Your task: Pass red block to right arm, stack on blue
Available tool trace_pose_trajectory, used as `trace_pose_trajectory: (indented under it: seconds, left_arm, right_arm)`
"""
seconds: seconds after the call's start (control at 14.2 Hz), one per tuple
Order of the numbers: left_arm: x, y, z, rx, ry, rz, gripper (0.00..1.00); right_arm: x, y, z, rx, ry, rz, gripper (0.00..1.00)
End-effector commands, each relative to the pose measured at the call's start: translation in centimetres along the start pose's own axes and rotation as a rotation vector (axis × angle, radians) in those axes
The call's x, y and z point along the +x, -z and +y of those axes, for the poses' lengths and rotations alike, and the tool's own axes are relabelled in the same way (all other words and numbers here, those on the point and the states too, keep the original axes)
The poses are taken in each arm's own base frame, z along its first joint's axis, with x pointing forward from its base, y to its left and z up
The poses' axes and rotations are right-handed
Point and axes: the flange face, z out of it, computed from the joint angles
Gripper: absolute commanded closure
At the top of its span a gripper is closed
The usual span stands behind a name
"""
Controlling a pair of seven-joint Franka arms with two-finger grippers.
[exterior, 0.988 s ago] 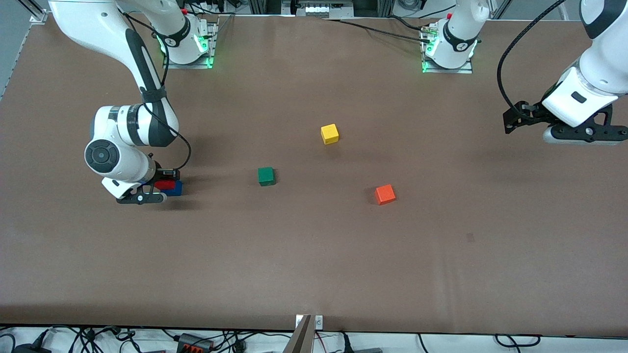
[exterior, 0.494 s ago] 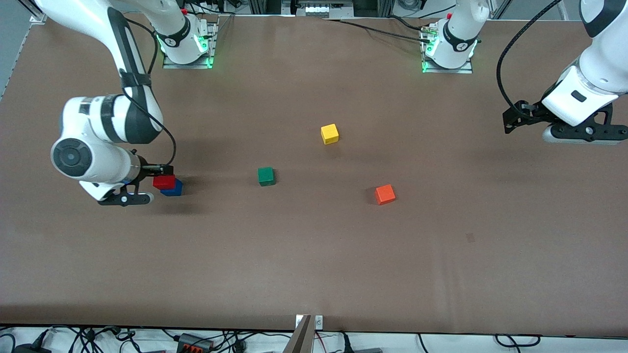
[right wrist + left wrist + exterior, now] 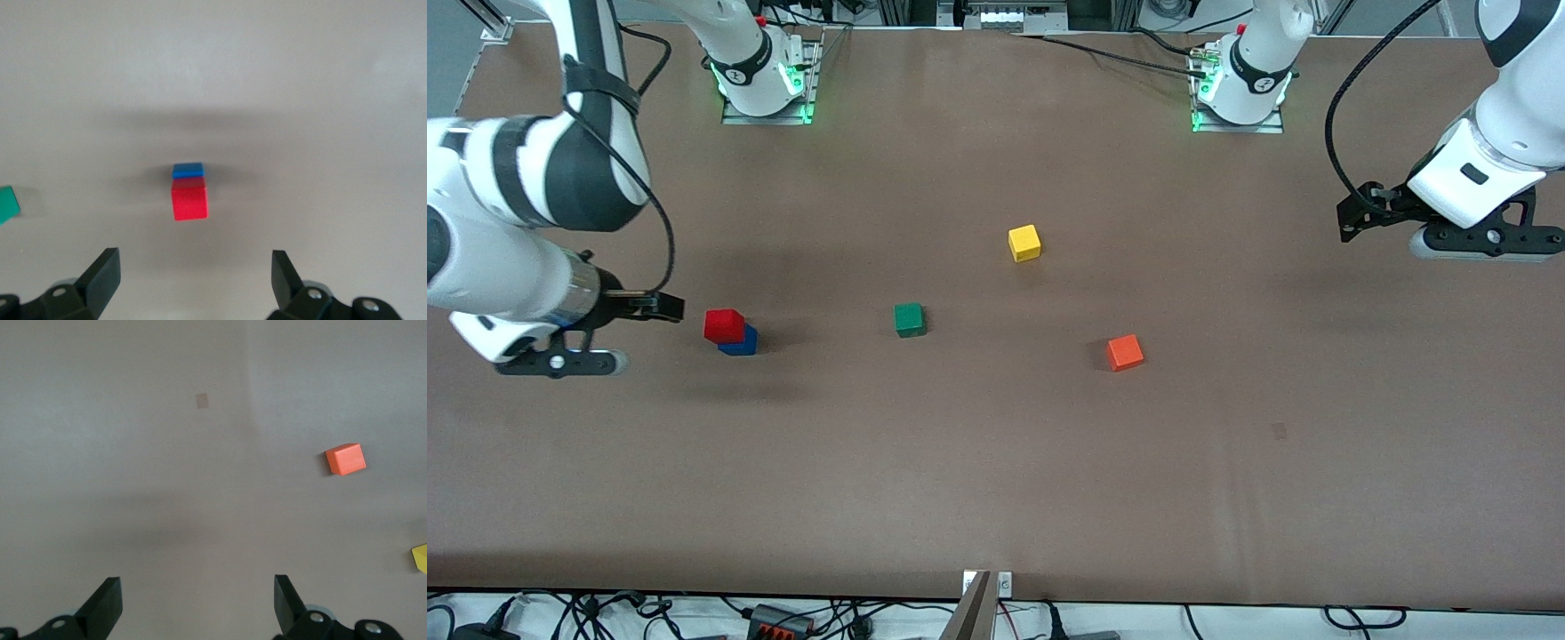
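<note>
red block [image 3: 724,325] on blue [image 3: 741,342] | right hand [image 3: 193,283] — open, empty, above them | left hand [image 3: 199,607] — open, empty, waits over counter [image 3: 996,462]

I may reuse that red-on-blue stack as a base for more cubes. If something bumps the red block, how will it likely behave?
The red block sits on the blue slightly offset, so a bump would probably slide it off rather than roll it. Its flat faces and sharp edges suggest a stiff, light cube. Both the right gripper and the left gripper are open and clear.
</note>
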Motion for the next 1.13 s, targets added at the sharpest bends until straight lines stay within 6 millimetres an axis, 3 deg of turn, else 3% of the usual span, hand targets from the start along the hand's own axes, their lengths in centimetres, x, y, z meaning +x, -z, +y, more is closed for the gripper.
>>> trace_pose_trajectory:
  seconds: [0.0,0.49,0.85,1.06]
  left_arm:
    - [0.1,0.7,0.2,-0.021,-0.012,-0.006,0.0]
    - [0.0,0.6,0.3,-0.019,-0.027,-0.007,0.0]
    - [0.0,0.7,0.5,-0.018,-0.029,-0.005,0.0]
    - [0.0,0.7,0.8,-0.015,-0.031,-0.005,0.0]
  right_arm:
    - [-0.3,3.4,1.4,0.002,-0.012,0.043,0.0]
    - [-2.0,7.1,5.3,0.032,-0.057,0.103,0.0]
    - [-4.6,10.8,9.1,0.104,-0.075,0.163,0.0]
    - [-5.4,11.0,11.0,0.131,-0.094,0.162,0.0]
